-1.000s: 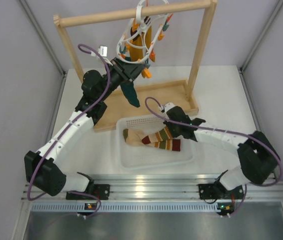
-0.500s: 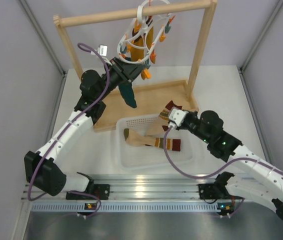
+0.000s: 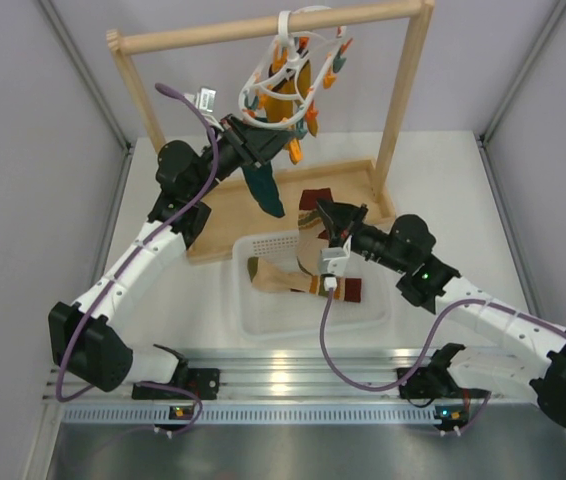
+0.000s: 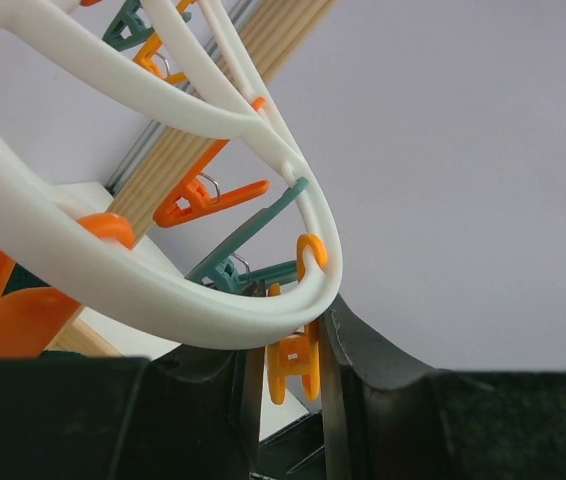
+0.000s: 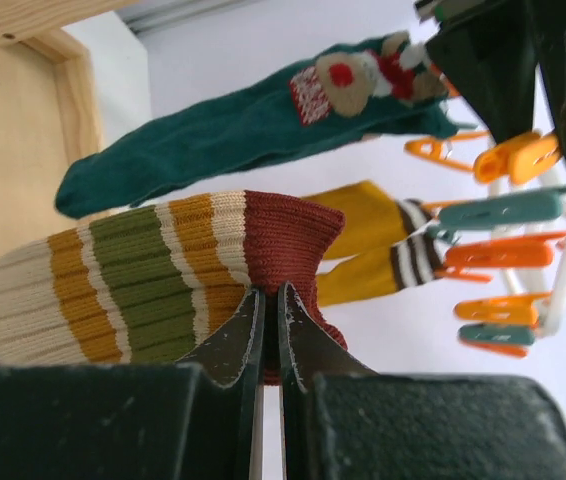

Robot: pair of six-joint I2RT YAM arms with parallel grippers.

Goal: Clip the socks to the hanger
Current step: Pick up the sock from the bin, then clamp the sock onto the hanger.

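The white ring hanger (image 3: 288,70) hangs from the wooden rail with orange and teal clips. My left gripper (image 3: 261,140) is up against it, shut on an orange clip (image 4: 294,365) under the ring (image 4: 163,300). A dark teal sock (image 3: 262,190) with a face motif (image 5: 363,75) dangles just below that gripper. My right gripper (image 3: 323,215) is shut on the red-brown cuff of a striped sock (image 5: 278,235), raised above the basket. Its mate (image 3: 278,280) lies in the basket. The right jaws (image 5: 271,292) pinch the fabric.
A mustard sock (image 5: 363,240) hangs from the hanger. The wooden rail frame (image 3: 403,110) stands on a base board (image 3: 348,180) at the back. A white basket (image 3: 263,315) sits at the front middle. Grey walls close in both sides.
My right arm swung in from the right and lifted the striped sock out of the basket toward the hanger. The left gripper stayed at the clip; the hanger shifted slightly.
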